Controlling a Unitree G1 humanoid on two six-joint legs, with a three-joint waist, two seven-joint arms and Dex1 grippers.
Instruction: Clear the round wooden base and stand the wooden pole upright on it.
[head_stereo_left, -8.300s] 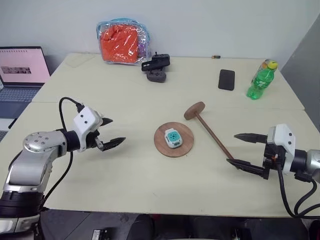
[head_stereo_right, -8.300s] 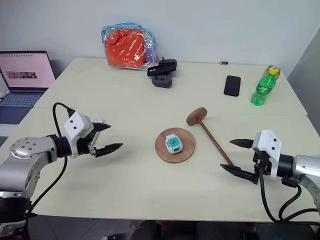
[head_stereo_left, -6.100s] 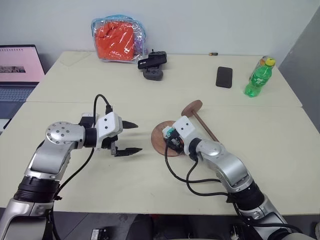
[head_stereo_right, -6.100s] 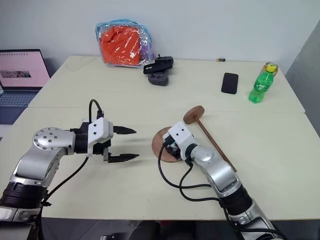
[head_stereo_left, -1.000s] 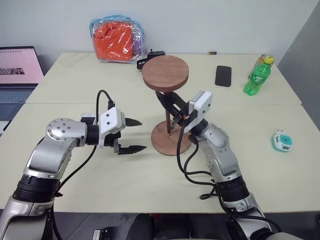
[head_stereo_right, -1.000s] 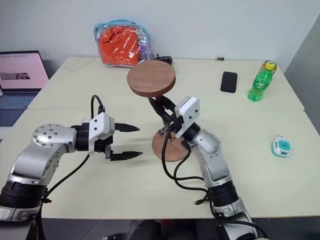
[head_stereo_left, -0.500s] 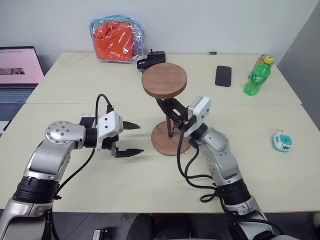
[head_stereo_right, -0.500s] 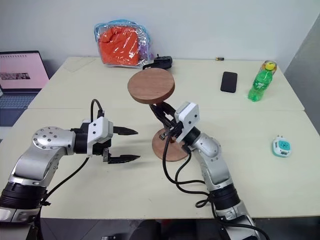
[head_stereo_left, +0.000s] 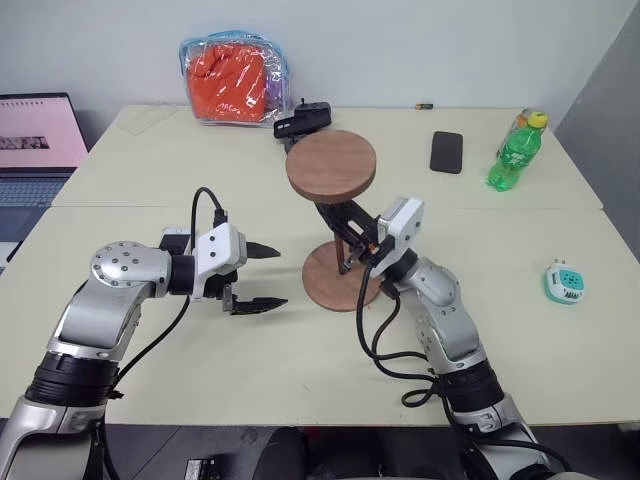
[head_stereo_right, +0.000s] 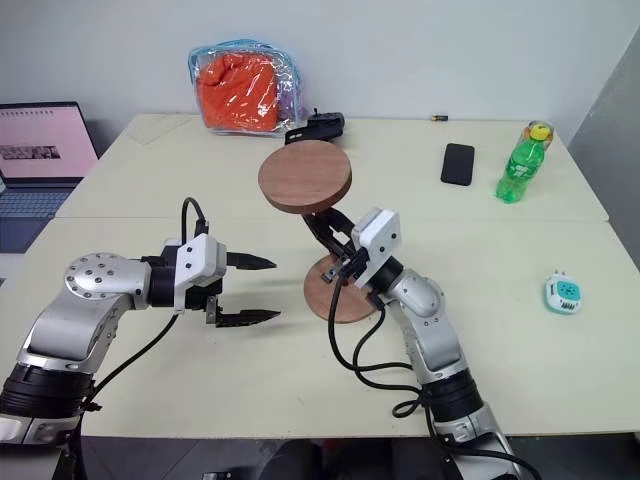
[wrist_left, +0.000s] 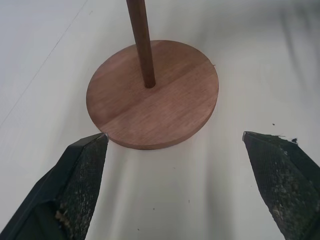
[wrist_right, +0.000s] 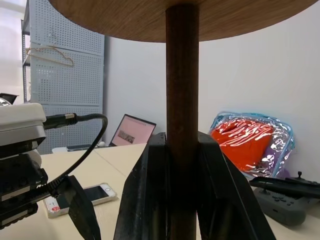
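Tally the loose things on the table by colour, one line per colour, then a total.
Brown wood: 2, the round base and the pole standing on it
Black: 3, a phone, a controller and a small stub
Green: 1, a bottle
Orange: 1, a clear bag of orange stuff
White and teal: 1, a small gadget
White: 1, a phone
Colour unclear: 1, a bottle or can behind the green one
Total: 10

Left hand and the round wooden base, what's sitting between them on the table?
Nothing. In the left wrist view only bare table lies between the open left hand and the round wooden base, where the wooden pole stands.
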